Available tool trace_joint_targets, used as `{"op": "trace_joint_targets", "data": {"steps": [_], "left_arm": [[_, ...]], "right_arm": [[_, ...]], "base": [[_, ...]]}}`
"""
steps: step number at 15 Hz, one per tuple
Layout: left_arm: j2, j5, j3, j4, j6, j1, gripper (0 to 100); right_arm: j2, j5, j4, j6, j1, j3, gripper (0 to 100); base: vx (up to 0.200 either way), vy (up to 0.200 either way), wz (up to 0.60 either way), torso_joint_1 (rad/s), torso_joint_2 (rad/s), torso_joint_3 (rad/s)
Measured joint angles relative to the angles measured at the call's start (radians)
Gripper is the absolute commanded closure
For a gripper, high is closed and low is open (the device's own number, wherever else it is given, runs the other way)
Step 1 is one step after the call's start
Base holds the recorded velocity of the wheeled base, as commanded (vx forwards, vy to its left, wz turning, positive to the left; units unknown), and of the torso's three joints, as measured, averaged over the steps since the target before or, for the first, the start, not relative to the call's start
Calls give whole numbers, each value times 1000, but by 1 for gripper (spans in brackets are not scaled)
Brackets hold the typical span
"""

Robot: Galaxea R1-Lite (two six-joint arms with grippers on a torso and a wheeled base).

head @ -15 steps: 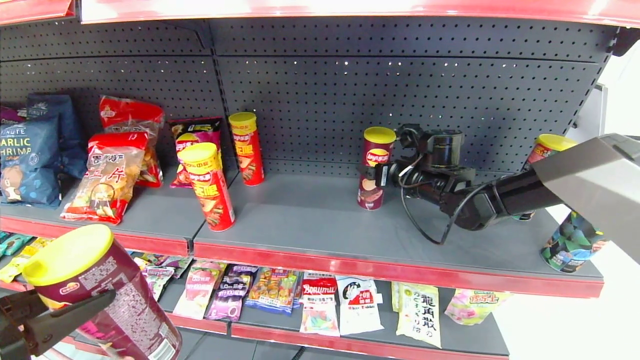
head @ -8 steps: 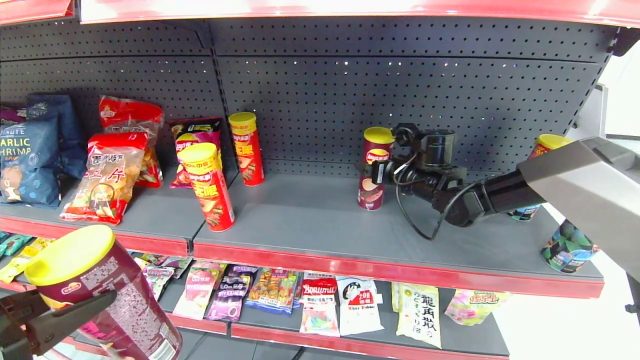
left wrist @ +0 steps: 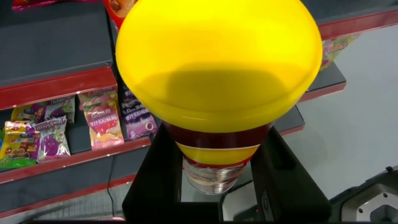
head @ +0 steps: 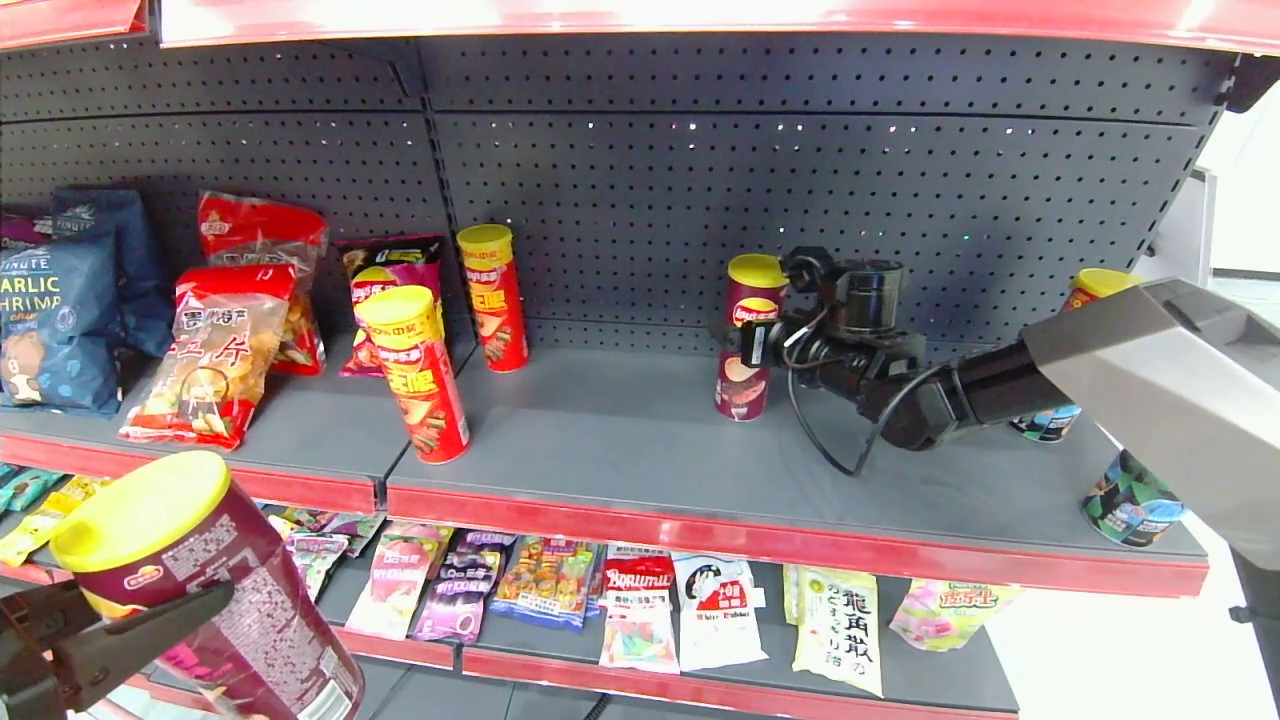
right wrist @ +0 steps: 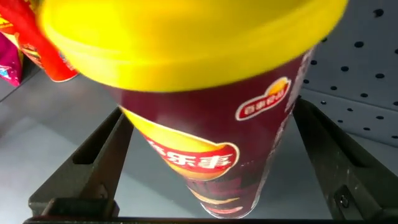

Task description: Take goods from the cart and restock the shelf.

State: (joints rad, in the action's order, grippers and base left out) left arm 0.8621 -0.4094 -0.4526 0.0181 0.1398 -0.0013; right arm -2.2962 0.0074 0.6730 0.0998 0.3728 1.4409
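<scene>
A maroon chip can with a yellow lid [head: 747,300] stands upright on the grey shelf board [head: 620,440], near the pegboard back. My right gripper [head: 741,346] reaches in from the right and is open around this can; the right wrist view has the can [right wrist: 211,149] between both fingers [right wrist: 93,168]. A second maroon can with a yellow lid [head: 200,560] hangs tilted at the lower left, below and in front of the shelf edge. My left gripper [head: 195,612] is shut on it; in the left wrist view its yellow lid [left wrist: 217,56] hides most of the can.
Two red chip cans [head: 418,375] [head: 493,296] stand left of the middle, with snack bags [head: 215,355] further left. At the right end are another yellow-lidded can [head: 1095,288] and a green patterned can [head: 1135,498]. Packets [head: 640,605] fill the lower shelf. Bare board lies between the red cans and the right gripper.
My right forearm has swung a little to the left and toward the pegboard, while its can has stayed in place on the shelf. The left gripper and its can have kept still.
</scene>
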Motion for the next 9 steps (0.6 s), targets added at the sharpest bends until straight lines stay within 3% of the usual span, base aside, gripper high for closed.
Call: {"op": "trace_joint_targets", "data": {"steps": [9], "left_arm": [[3, -1, 5, 2, 0, 0, 100]], "right_arm": [[-32, -5, -29, 0, -8, 70, 0]], "base": [[0, 0, 0, 0, 0, 0]]}}
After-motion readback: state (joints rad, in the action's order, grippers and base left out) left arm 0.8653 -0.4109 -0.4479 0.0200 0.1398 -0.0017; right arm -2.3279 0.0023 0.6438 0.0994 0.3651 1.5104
